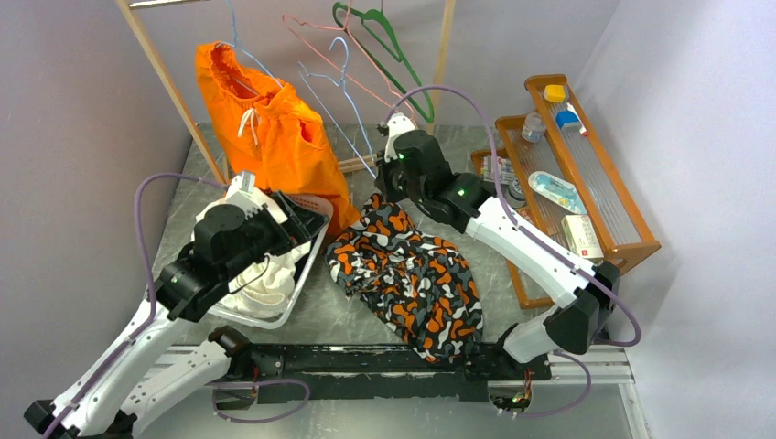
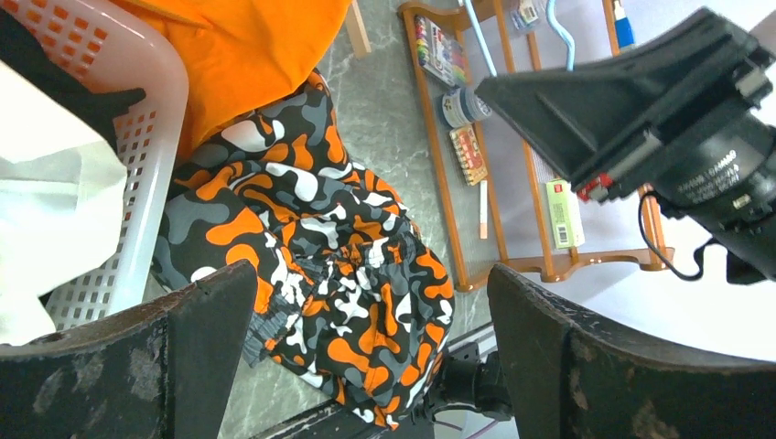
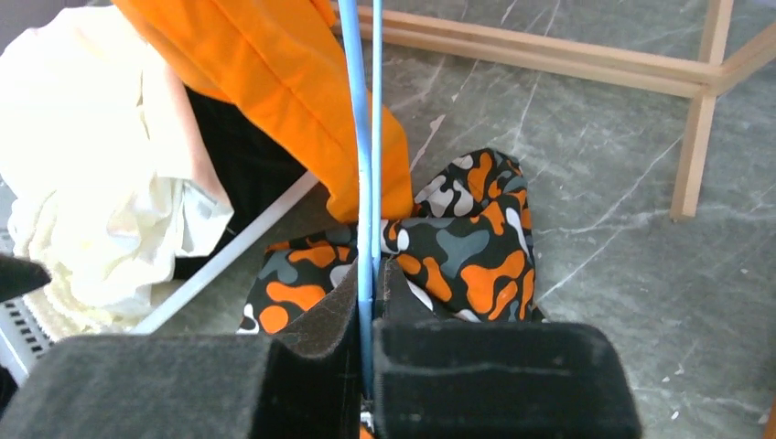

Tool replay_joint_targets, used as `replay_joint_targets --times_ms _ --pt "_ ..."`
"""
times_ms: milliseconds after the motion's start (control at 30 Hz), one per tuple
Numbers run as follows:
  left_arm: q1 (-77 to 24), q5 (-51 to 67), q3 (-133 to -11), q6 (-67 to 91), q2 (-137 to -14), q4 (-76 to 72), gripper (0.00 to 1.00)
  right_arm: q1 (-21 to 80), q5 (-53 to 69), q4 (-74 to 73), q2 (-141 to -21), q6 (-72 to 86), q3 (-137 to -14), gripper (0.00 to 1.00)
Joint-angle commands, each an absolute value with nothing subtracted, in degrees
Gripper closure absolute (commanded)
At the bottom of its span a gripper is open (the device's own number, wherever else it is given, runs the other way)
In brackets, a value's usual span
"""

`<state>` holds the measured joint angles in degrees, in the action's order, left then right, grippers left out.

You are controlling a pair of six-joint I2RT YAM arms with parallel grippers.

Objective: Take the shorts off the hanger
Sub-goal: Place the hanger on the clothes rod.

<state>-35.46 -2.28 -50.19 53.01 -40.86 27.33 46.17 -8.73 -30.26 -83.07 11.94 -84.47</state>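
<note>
The bright orange shorts (image 1: 265, 128) hang at the back left from a pale blue hanger (image 1: 233, 37). Their white drawstring dangles in front and their hem reaches the table. They also show in the left wrist view (image 2: 247, 46) and the right wrist view (image 3: 274, 82). My right gripper (image 1: 393, 128) is shut on the wire of another blue hanger (image 3: 366, 137) just right of the shorts. The gripper's fingers (image 3: 371, 302) pinch that wire. Above the basket and just in front of the shorts, my left gripper (image 1: 243, 186) stands open, with nothing between its fingers (image 2: 371, 357).
A white basket (image 1: 307, 261) with a white garment (image 1: 265, 283) and a black one sits under the left arm. An orange, black and grey camouflage garment (image 1: 412, 274) lies mid-table. Pink and green hangers hang on the wooden rack (image 1: 174, 91). A wooden shelf (image 1: 586, 174) stands at the right.
</note>
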Motion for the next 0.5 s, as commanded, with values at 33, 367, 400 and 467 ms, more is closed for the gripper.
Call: replay_joint_targets --times_ms 33,367,400,467 --pt "-35.53 -3.1 -46.98 55.52 -36.7 26.41 0.01 46.29 -13.54 -28.6 -86.57 11.07 -91.71 1.0" --pt "-35.53 -2.24 -50.42 53.95 -38.77 29.0 0.01 46.36 -13.6 -26.35 -95.32 8.41 -105.19 1.0" --pt "-35.58 -2.52 -50.35 54.3 -38.58 29.08 0.01 46.33 -12.72 -26.39 -96.19 8.21 -106.23 1.0" --pt "-35.52 -2.86 -49.65 55.19 -38.12 28.37 0.01 46.4 -11.45 -25.83 -97.51 8.26 -107.77 1.0"
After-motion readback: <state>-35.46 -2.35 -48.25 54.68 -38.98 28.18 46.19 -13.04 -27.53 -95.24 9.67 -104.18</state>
